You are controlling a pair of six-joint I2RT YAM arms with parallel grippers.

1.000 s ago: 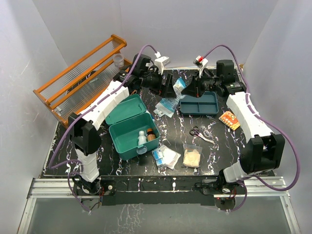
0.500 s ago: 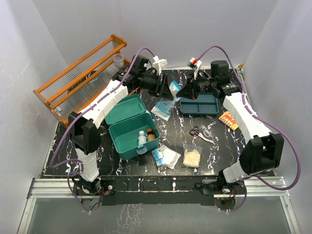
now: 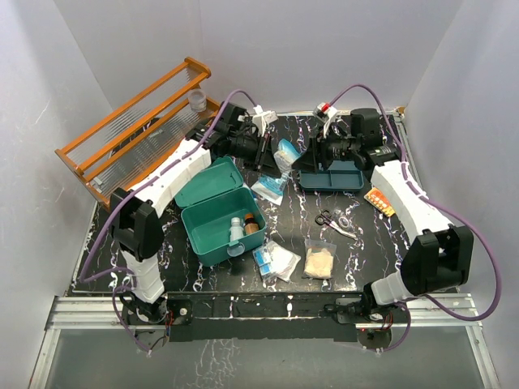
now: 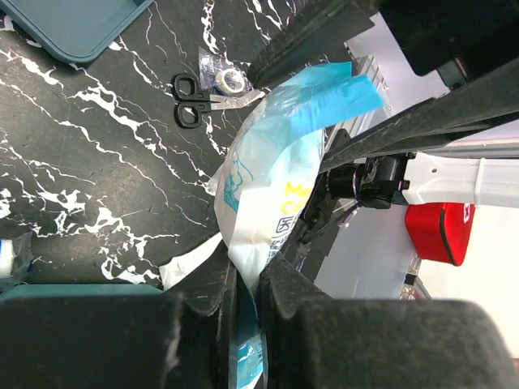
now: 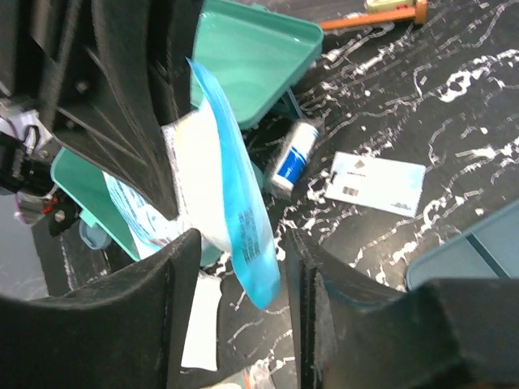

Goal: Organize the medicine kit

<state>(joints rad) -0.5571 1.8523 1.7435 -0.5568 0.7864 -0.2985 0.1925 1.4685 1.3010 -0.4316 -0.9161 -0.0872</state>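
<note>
The medicine kit (image 3: 212, 220) is a teal box standing open at the centre left, lid (image 3: 208, 180) tipped back, with two small bottles (image 3: 242, 227) inside. Behind it, above the table, a blue-and-white sealed pouch (image 3: 285, 152) hangs between both arms. My left gripper (image 3: 268, 151) is shut on the pouch's middle, as the left wrist view (image 4: 247, 279) shows. My right gripper (image 3: 302, 154) stands open around the blue end (image 5: 243, 219). In the right wrist view (image 5: 239, 259) a gap shows beside the right finger.
A flat teal compartment tray (image 3: 334, 176) lies under the right arm. Scissors (image 3: 331, 219), an orange blister pack (image 3: 381, 200), a gauze bag (image 3: 319, 261) and several packets (image 3: 274, 261) lie on the black table. Another pouch (image 3: 272, 188) lies by the kit. An orange rack (image 3: 130, 130) stands back left.
My left gripper has shut on the pouch and my right gripper has opened off it. Both wrists shifted slightly toward the front of the table with the pouch.
</note>
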